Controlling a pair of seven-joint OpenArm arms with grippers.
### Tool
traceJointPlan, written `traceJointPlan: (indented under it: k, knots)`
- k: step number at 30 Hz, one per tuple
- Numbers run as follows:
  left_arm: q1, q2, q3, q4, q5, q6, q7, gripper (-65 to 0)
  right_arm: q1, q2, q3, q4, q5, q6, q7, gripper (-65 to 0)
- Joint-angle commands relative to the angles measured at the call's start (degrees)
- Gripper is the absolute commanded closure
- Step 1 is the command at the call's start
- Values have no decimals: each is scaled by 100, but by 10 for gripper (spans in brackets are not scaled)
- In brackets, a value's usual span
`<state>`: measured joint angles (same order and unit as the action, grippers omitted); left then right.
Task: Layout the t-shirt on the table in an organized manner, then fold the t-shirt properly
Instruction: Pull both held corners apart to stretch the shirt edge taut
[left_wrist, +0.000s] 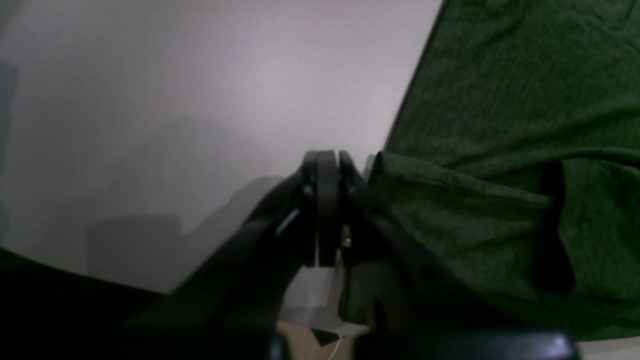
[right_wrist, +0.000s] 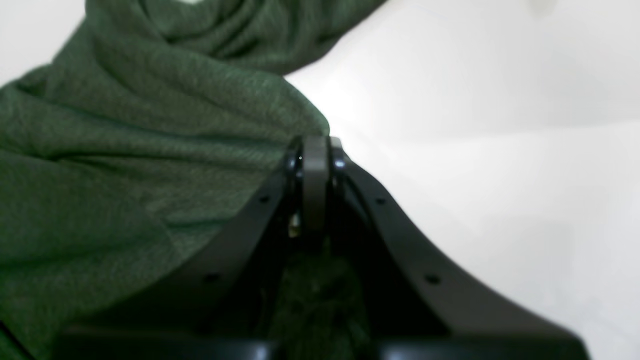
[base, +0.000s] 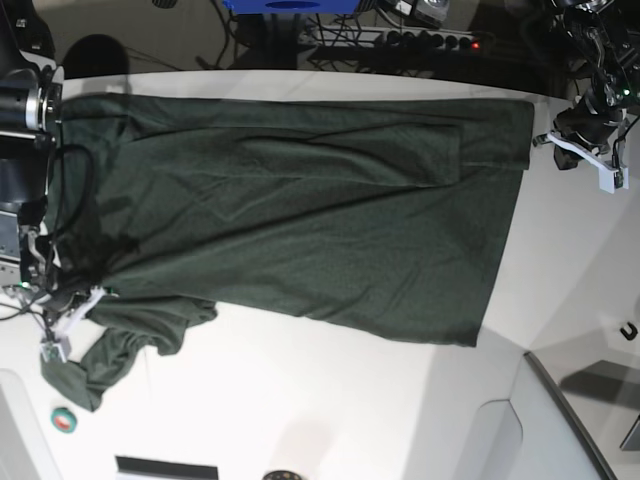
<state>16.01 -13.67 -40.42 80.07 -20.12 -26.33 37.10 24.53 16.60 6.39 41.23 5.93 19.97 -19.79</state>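
The dark green t-shirt (base: 300, 200) lies spread across the white table (base: 350, 400), hem toward the right of the base view. One sleeve is bunched at the lower left. My right gripper (right_wrist: 315, 145) is shut on that bunched cloth (right_wrist: 125, 150), and green fabric shows between its finger bases. In the base view it sits at the left (base: 80, 305). My left gripper (left_wrist: 327, 157) is shut over bare table (left_wrist: 200, 100), right beside a raised fold of the shirt's edge (left_wrist: 500, 125). No cloth shows between its fingers. It stands at the hem corner (base: 545, 140).
A small green tape roll (base: 64, 420) lies on the table near the front left. A small black hook (base: 628, 330) sits at the far right. The table's curved edge (base: 545, 375) runs along the lower right. Cables and a power strip (base: 420, 40) lie behind the table.
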Motion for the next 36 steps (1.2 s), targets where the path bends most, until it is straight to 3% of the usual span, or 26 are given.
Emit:
traceJointPlan:
  k: [1,4,9,12,15,17,20,23,28,33,36]
  knots:
    - [-32,-114,-32,76,-50,-18,-93,0,171,67,24,83,44,-14,93,-6]
    - [-41,-114,-32,76,-58,-18,-93,0,171,59,24,83,44,-14,93,-14]
    - [-41,-114,-15,76,-58,-18,-93,0,162,85,33,83,44,-23,93,-203]
    - [-41,-88,3,85,-58,-18,-93,0,118,120,77,110,44,-23,102,-258]
    - [-41,-79,3,85,-67,-18,-93,0,-234,191,613,461,44,-23,49,-255]
    - [-41,-79,3,85,-67,-18,-93,0,-620,182,868,980,44,-23,-276,-248]
    - [-41,-79,3,85,-67,-18,-93,0,-1157,155,983,1560,62,-23,-751,-129]
    - [-67,18,91,85,-67,-18,-93,0,-1473,-3,1000,1701,53,-23,-786,0]
    - [-190,202,697,85,-41,-18,-110,0,-1807,-47,1000,1674,62,-23,-812,-8]
    - [-199,229,733,85,-58,-18,-110,0,-2080,-117,1009,1674,62,-23,-812,-8]
    - [-199,194,724,94,-58,-18,-110,0,-2194,-144,1466,1683,35,-32,-812,-8]
